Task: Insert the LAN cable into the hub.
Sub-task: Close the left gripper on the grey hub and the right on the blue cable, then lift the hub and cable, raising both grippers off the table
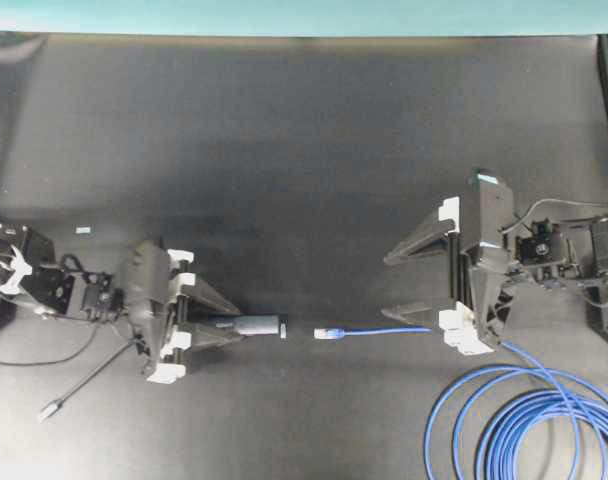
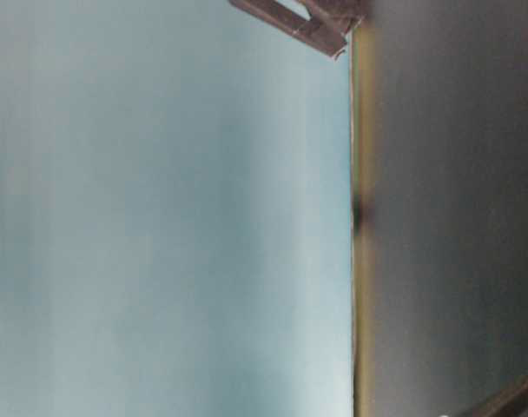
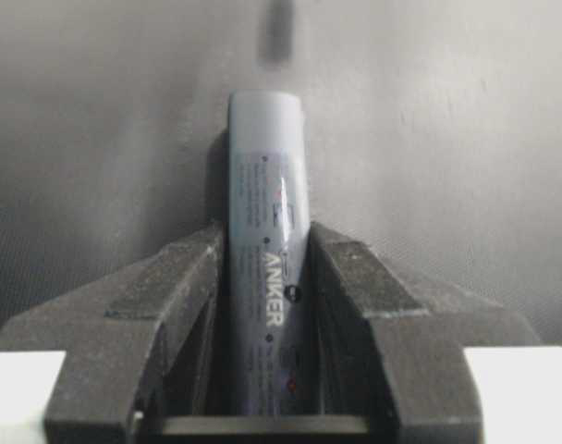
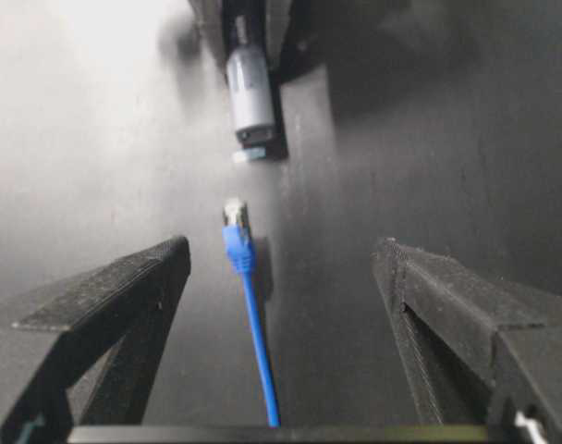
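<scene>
The bench (image 1: 304, 130) carries the cable (image 1: 524, 420), its loops at the near right corner. The right gripper (image 1: 421, 285) stands wide apart, the plug (image 1: 327, 333) lying free between the two grippers. The left gripper (image 1: 224, 325) is clamped on the hub (image 1: 259, 325). Best to grasp just behind the plug, keep it level with the port, then push straight.

Dim, soft overhead light — table-level view blurred, glare in wrist views.
</scene>
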